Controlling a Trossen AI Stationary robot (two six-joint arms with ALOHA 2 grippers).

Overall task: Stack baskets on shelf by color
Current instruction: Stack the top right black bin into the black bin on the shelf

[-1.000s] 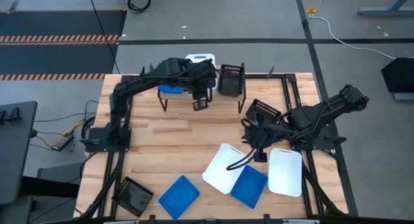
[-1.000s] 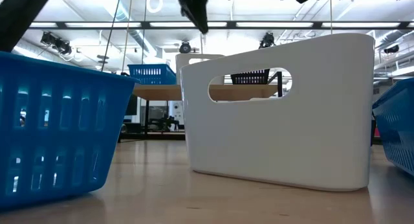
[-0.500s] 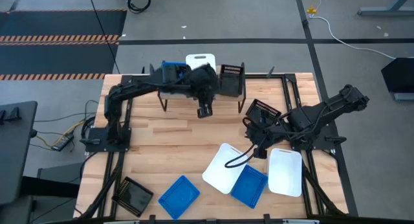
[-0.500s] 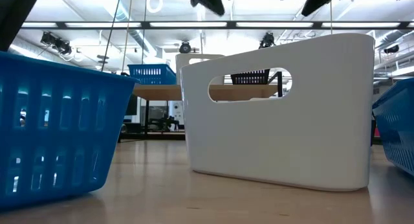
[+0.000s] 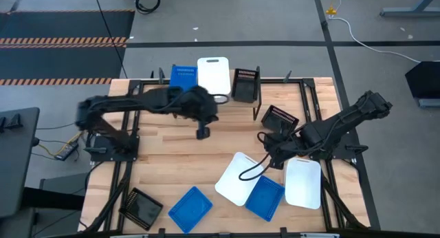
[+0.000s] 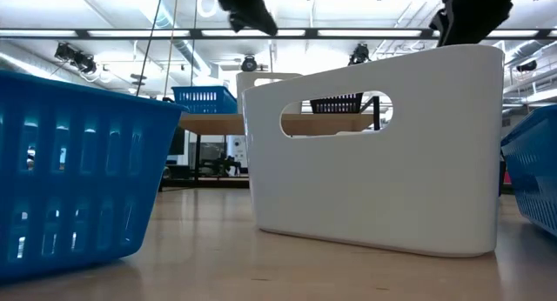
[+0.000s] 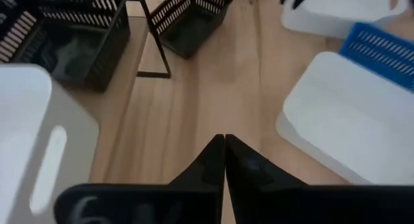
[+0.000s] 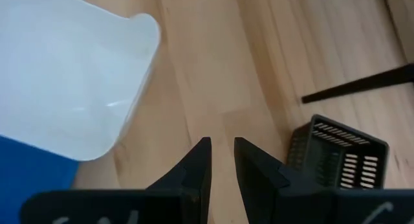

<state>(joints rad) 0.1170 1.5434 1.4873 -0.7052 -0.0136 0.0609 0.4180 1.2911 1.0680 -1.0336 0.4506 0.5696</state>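
Setting: robotics laboratory or industrial test hall.

Evidence catalogued:
- Grey concrete floor point(image 5: 275, 52), seen around the tabletop's far edge, marked with dark taped lines.
- Black-and-orange hazard-striped matting point(image 5: 62, 42) laid on the floor beyond the tabletop's far left corner.
- Loose cables point(image 5: 375, 40) run across the floor; a coiled black cable point(image 5: 146, 0) is noted further off.
- Wooden tabletop point(image 5: 172, 155) framed with black metal rails, two dark robot arms bolted at its left and right edges.
- Long ceiling strip lights point(image 6: 130, 33) and exposed overhead ducting recorded in the low view.
- Workbenches and equipment visible in the background room, too small to be itemised.
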